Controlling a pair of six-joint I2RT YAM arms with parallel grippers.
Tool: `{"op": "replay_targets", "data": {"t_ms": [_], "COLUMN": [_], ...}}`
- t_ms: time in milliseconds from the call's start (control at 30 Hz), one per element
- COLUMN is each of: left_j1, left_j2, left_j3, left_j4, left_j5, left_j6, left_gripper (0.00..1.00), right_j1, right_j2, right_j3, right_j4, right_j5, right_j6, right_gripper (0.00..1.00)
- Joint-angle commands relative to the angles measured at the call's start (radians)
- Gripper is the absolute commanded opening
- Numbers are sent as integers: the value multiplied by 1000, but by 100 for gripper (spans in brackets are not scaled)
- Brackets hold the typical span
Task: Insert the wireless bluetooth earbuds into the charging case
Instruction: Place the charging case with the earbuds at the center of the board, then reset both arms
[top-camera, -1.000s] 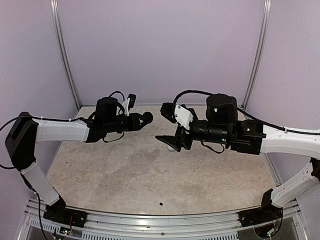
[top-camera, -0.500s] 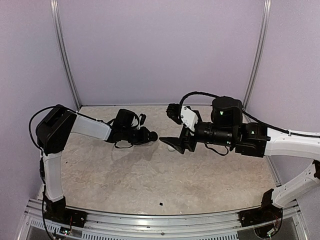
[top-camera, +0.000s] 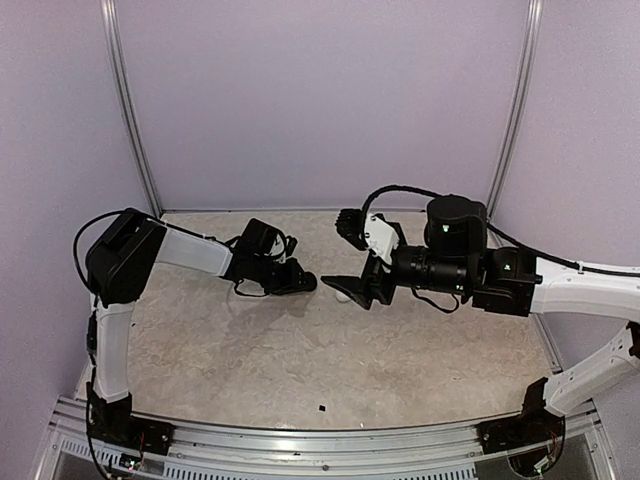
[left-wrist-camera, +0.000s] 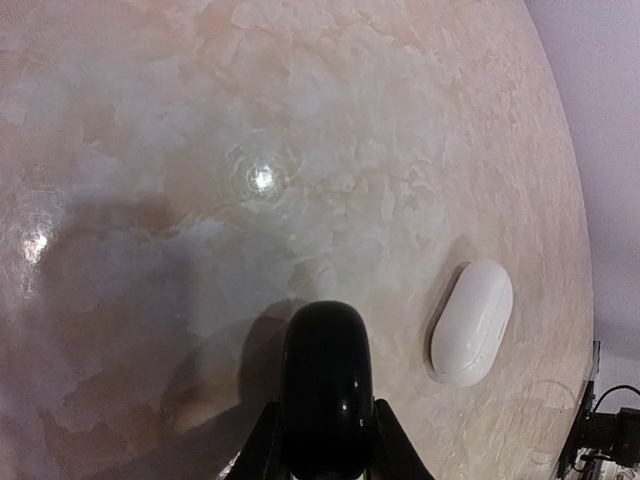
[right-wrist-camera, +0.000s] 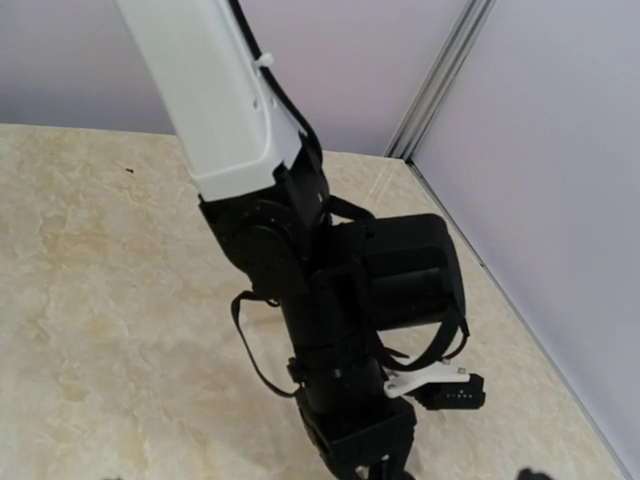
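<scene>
Top external view, from the left: the left arm (top-camera: 195, 252), a white-shelled forearm on black joints, reaches across the mottled beige stone-look table (top-camera: 300, 370). Its wrist is bent down, so the left gripper (top-camera: 300, 281) sits low over the surface. Its black fingers are closed on a rounded glossy black thing, held between them. The left wrist view shows that thing casting a shadow on the table just beneath it.

Just right of that thing lies the charging case (left-wrist-camera: 471, 322), a small smooth white oval plastic pebble. It rests flat on the table with its lid closed, near the black thing but apart from it. From above, only a sliver of it peeks out beside a finger of the right gripper (top-camera: 333, 251). Whether that finger touches it cannot be told.

The right gripper's black jaws stand wide apart, side by side at about one height, and nothing is between them. Behind it the right arm (top-camera: 580, 285) stretches in from the right edge. Its wrist camera looks straight at the left arm's forearm and wrist.

A tiny black speck (top-camera: 321, 408) lies on the table near the front rail.
</scene>
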Motion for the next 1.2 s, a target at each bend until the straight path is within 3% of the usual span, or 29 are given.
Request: {"op": "replay_targets", "data": {"t_ms": [0,100,167,300,333,433,500,567,933,1167], "left_j1": [8,9,9,9,10,11,12,15,31,68], "left_j2": [8,-14,-27,-64,-79,-113,-155,-199,-514,-732], "left_j3": [32,32,29,16,13,19,25,34,19,-164], "left_j4": [-115,-154,-173,-199,-203,-235,-253,-274,-266,-110], "left_j5": [-51,-86,-101,-119,-122,-150,-170,-195,-391,-503], "left_j6": [33,54,70,97,104,127,151,169,265,273], "left_gripper": [17,25,39,50,60,67,92,98,99,99], "right_j1": [-9,-14,-21,-39,-44,-64,-77,-94,-282,-480], "right_j2": [-29,-28,-28,-27,-25,-22,-21,-23,7,35], "right_j3": [-22,-23,-23,-27,-28,-27,-25,-22,2,-58], "right_j4": [32,33,37,56,61,72,73,78,93,113], "right_j5": [9,6,0,-30,-38,-64,-78,-96,-195,-167], "right_j6": [13,19,26,43,48,67,77,89,281,499], "right_gripper": [85,85,85,86,86,86,86,87,97,99]}}
